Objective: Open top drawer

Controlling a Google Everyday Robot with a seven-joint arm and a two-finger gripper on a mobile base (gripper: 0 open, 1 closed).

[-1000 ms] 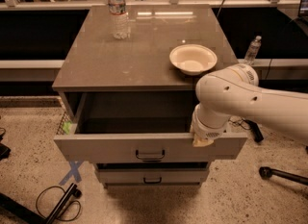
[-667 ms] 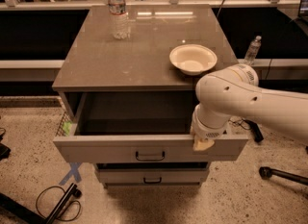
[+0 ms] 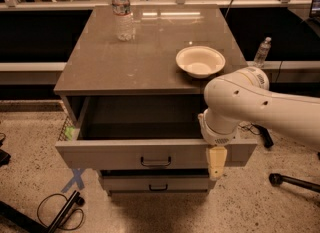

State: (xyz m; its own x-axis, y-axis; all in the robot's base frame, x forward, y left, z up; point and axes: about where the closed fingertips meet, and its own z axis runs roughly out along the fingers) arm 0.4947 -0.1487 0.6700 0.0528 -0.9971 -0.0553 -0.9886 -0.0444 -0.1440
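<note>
The top drawer (image 3: 110, 152) of the grey cabinet is pulled well out, and its deep box looks empty. Its plain grey front carries a small black pull handle (image 3: 155, 162) at the centre. My gripper (image 3: 216, 163) hangs over the right part of the drawer front, right of the handle, below the white arm (image 3: 250, 102). Only one cream finger (image 3: 216, 161) shows against the front. Below the open drawer a narrower grey drawer (image 3: 155, 183) with a like handle is shut.
On the cabinet top (image 3: 125, 57) stand a water bottle (image 3: 122, 12) at the back left and a white bowl (image 3: 200, 61) at the right. A second bottle (image 3: 261, 52) stands behind at the right. Cables (image 3: 60, 212) lie on the floor at the left.
The drawer and the arm stand about as before; the gripper has opened fully at the drawer front.
</note>
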